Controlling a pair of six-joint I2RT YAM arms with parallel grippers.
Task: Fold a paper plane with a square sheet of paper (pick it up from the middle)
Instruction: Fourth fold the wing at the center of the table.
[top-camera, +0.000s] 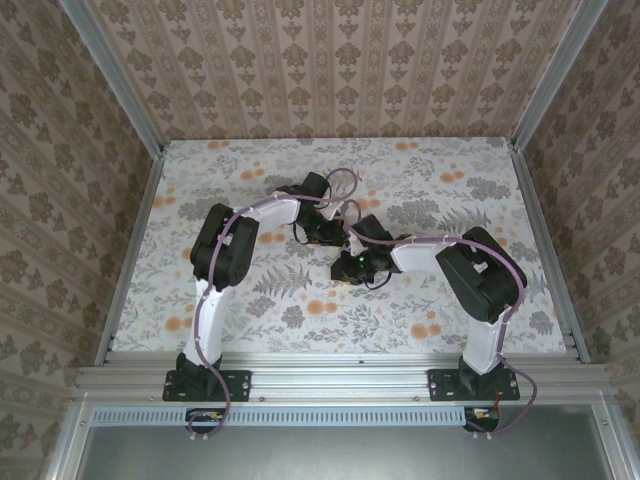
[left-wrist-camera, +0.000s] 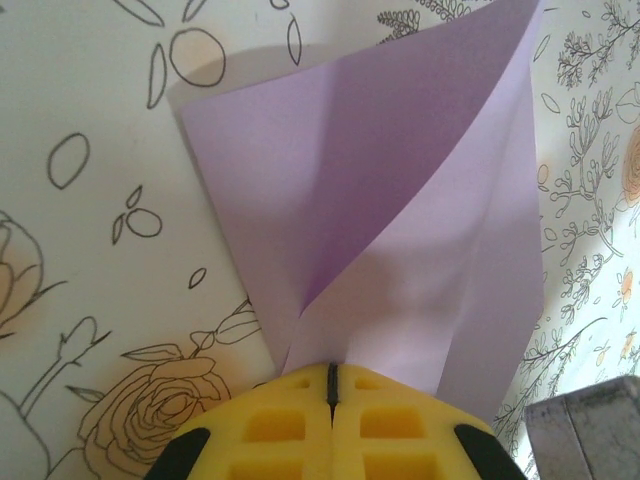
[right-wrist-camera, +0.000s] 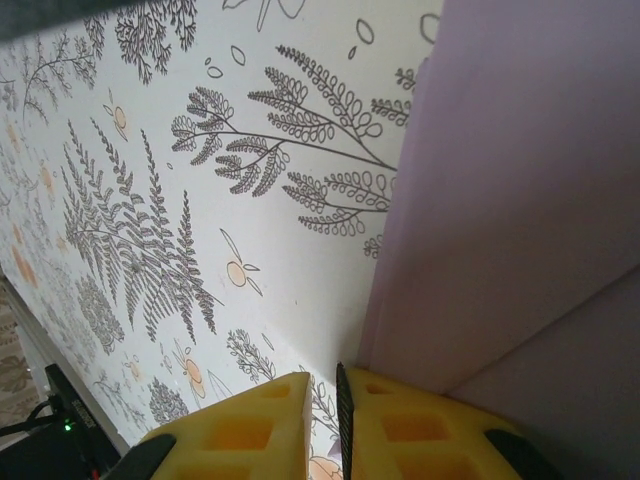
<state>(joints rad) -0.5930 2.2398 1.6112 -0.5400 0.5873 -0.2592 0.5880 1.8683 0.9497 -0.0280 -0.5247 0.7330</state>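
The square sheet of paper (left-wrist-camera: 400, 200) is pale lilac and creased, with one flap folded over and lifting off the floral tabletop. My left gripper (left-wrist-camera: 331, 368) is shut on its near edge, and the sheet fans out from between the yellow fingers. In the right wrist view the same paper (right-wrist-camera: 520, 180) rises along the right side. My right gripper (right-wrist-camera: 325, 375) stands beside its edge, jaws a narrow gap apart with only tabletop showing between them. From above, the left gripper (top-camera: 325, 232) and the right gripper (top-camera: 352, 268) meet close together mid-table.
The floral tabletop (top-camera: 250, 300) is boxed in by patterned walls and metal rails (top-camera: 130, 250). A grey boxy part (left-wrist-camera: 585, 430) sits just right of the paper in the left wrist view. A dark piece with a green light (right-wrist-camera: 60, 430) shows at the lower left of the right wrist view.
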